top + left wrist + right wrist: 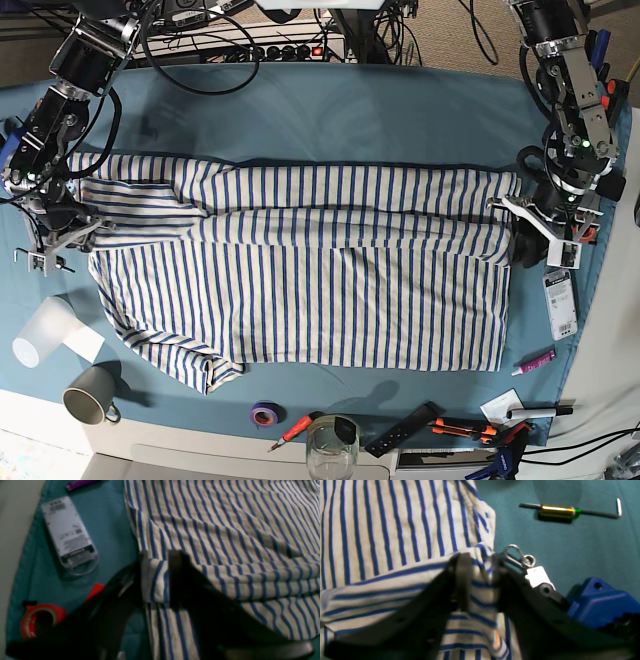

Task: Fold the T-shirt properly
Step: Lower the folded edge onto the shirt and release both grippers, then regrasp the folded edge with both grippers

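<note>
The T-shirt (320,290), cream with thin blue stripes, lies spread wide across the teal cloth (330,120), its upper part folded down over the body. At the shirt's right end my left gripper (512,222) stands with its jaws apart. In the left wrist view a fold of the T-shirt (225,530) lies loosely between the black fingers (180,580) of the left gripper (156,580). At the shirt's left end my right gripper (75,235) is also open. The right wrist view has bunched T-shirt (382,530) fabric in the gap of the right gripper (481,580).
Beside the left gripper lie a clear plastic case (68,533), a red tape roll (40,618) and a purple marker (77,483). Near the right gripper are a hex key (567,510) and a blue block (597,602). A white cup (40,335), grey mug (90,395), purple tape (263,413), glass (333,445) and tools (450,425) line the front edge.
</note>
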Available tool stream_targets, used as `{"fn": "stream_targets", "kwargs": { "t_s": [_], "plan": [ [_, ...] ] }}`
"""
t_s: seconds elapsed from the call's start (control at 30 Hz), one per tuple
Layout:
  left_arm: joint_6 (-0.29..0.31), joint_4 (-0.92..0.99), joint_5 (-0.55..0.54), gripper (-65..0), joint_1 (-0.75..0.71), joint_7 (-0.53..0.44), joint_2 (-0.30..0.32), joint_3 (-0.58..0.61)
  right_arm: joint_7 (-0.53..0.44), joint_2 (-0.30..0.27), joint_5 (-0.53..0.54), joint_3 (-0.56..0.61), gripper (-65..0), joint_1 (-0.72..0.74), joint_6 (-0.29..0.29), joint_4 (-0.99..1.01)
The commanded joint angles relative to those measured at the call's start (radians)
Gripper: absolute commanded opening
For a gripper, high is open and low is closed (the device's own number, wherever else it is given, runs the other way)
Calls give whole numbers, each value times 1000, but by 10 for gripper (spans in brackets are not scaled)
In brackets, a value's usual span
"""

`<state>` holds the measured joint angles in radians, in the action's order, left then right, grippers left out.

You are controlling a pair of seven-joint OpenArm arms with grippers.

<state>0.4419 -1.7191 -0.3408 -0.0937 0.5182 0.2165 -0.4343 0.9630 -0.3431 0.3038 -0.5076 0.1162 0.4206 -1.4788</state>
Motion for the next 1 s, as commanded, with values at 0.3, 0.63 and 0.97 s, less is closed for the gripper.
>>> {"fn": "stream_targets", "kwargs": {
  "t_s": [0.3,0.63,0.97],
  "plan": [
    [4,-17,-10,-454,13,6,11,-6,7,-21,73,-73,-454,20,10,-201],
    [3,-17,-11,-366,8,209,11,-6,141,-39,96,-109,-360,16,9,-247],
    [-27,-16,-11,-366,5,337,11,-6,166,-38,82,-109,-360,-26,-9,-231]
  ]
}}
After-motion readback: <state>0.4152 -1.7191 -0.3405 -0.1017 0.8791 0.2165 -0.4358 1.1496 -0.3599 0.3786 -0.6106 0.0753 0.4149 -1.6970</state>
